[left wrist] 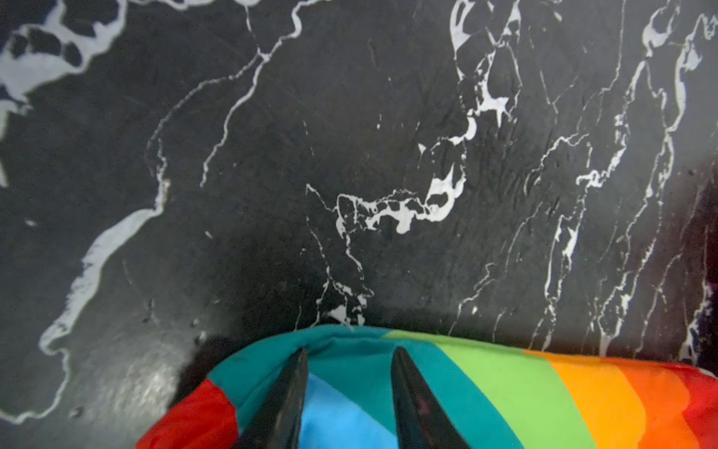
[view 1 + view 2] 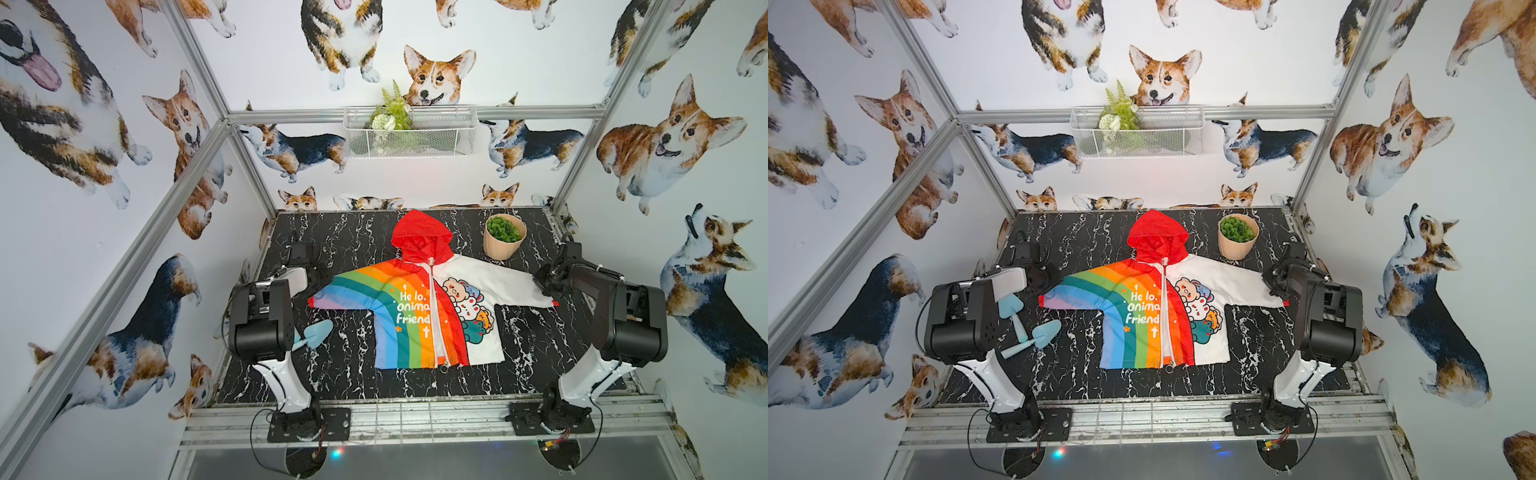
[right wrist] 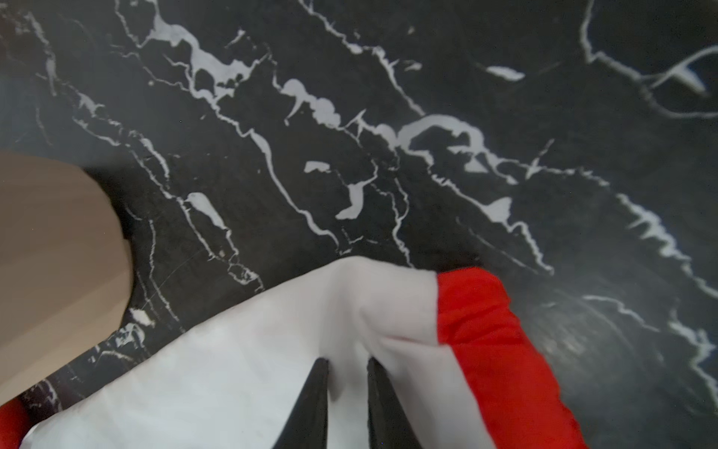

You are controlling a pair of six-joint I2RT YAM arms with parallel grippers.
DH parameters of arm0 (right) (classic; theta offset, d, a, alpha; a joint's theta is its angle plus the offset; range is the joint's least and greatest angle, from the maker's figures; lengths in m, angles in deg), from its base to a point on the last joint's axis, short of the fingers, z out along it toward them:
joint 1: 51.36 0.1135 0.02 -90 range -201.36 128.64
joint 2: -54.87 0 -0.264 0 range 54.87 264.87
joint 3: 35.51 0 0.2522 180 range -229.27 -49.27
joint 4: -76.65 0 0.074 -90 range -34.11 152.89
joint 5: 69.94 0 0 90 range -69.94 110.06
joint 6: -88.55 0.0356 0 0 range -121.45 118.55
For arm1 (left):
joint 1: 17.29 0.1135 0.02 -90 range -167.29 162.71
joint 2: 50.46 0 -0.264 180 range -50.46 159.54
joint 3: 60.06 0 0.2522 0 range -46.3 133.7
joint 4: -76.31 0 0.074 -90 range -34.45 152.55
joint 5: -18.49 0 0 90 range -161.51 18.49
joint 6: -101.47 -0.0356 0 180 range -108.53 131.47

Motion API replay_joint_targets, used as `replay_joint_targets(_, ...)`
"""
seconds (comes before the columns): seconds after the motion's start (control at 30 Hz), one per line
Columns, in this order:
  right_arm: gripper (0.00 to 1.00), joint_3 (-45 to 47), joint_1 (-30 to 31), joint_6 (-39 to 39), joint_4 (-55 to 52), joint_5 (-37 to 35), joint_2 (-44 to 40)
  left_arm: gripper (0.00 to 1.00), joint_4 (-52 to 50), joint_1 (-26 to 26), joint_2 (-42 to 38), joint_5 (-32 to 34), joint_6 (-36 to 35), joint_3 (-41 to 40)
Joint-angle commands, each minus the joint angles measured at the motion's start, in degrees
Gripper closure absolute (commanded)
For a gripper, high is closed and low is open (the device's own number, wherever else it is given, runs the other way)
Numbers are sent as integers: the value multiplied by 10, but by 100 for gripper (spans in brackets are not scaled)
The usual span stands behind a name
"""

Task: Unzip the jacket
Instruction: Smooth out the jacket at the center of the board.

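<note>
Jacket (image 2: 419, 303) lies spread in both top views. Wrist views alone show left gripper (image 1: 349, 352) part open over rainbow sleeve (image 1: 485, 388), right gripper (image 3: 347, 360) pinching white sleeve (image 3: 233, 369).

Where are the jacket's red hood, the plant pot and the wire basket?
jacket's red hood (image 2: 420, 235), in a top view, middle of the hood fabric.
plant pot (image 2: 500, 249), in a top view, beige outer wall.
wire basket (image 2: 442, 137), in a top view, front mesh wall.

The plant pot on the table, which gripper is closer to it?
Right. The right gripper grips the jacket's white sleeve by its red cuff, near the plant pot. The left gripper is on the rainbow sleeve, across the jacket from the pot.
</note>
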Motion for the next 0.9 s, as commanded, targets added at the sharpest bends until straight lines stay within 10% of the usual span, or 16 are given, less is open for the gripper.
replay_joint_targets(0.0, 81, -13, -1, -3, -15, 14, 27, 60, -54, 6, 5, 29, 14, 0)
replay_joint_targets(0.6, 84, 21, -35, 25, -3, 25, 23, 60, -81, 43, 3, 38, 34, -11)
replay_joint_targets(0.87, 80, 53, -35, 9, 47, 63, -32, 34, -9, 43, -50, -33, 26, -42)
